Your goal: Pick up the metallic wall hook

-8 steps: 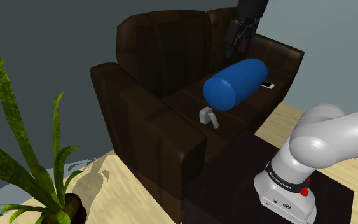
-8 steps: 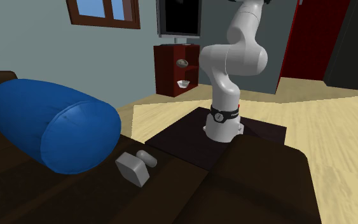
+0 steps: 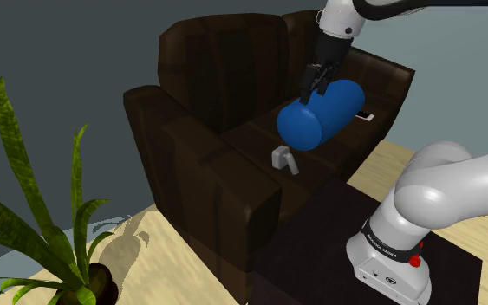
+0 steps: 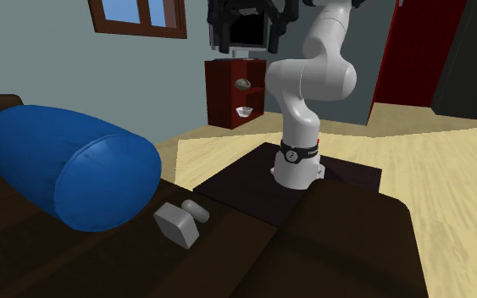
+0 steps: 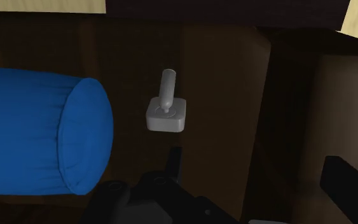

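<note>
The brown sofa [image 3: 216, 61] bears one grey wall hook [image 3: 283, 158], one blue bolster [image 3: 320, 113]; hand [image 3: 311, 89] spread wide, empty.

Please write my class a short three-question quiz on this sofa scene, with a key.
1. True or false: the hook lies on the sofa seat beside the blue bolster.
2. The gripper is: A) shut on the hook; B) open, above the sofa; C) resting on the floor.
3. Fill in: at the shoulder view's lower left stands a potted ____.
Key: 1 true; 2 B; 3 plant.
</note>
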Robot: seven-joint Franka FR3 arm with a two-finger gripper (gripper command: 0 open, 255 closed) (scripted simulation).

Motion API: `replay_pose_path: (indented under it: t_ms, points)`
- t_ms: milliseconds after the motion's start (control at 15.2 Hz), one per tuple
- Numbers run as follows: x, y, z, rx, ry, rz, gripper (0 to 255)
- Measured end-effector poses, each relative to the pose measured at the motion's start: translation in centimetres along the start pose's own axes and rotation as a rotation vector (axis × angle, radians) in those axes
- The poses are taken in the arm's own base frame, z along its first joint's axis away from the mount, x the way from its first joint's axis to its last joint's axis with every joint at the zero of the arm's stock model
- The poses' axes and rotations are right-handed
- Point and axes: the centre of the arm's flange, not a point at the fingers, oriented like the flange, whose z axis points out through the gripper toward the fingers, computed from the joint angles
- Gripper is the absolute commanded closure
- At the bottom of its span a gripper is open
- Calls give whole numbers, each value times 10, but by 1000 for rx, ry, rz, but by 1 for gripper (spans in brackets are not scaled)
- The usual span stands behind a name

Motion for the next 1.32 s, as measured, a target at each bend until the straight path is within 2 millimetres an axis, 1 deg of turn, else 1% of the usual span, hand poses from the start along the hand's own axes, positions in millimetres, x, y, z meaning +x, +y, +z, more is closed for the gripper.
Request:
replay_pose_path:
  t_ms: [264,396,594,660,792,924,990,1122,1188,1320]
  points:
    - [-2,19,44,2,26,-2,0]
    - [-5,25,74,3,38,-3,0]
    - [0,40,113,5,55,-5,0]
    - [2,44,123,5,63,-5,0]
    - [3,51,148,6,75,-6,0]
    - [3,63,174,8,88,-7,0]
    - [3,64,186,8,94,-8,0]
    - [7,74,213,10,106,-9,0]
    - [4,77,225,11,114,-10,0]
    - [11,87,248,13,128,-10,0]
